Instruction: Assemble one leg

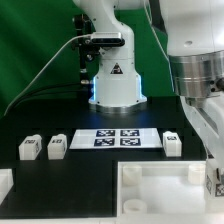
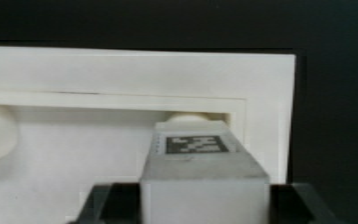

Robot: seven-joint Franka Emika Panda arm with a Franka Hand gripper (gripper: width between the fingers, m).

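Wrist view shows the gripper closed on a leg, its fingers pressed against the block's sides, tag facing the camera, standing in a corner of the white tray-like tabletop piece. Exterior view shows three other legs on the black table, near the marker board.

White leg bears a seemingly black-and-white square tag, blurred here.

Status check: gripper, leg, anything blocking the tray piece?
Gripper shut on leg, standing in corner of white tray piece. Three more legs loose near marker board. No obstruction visible.
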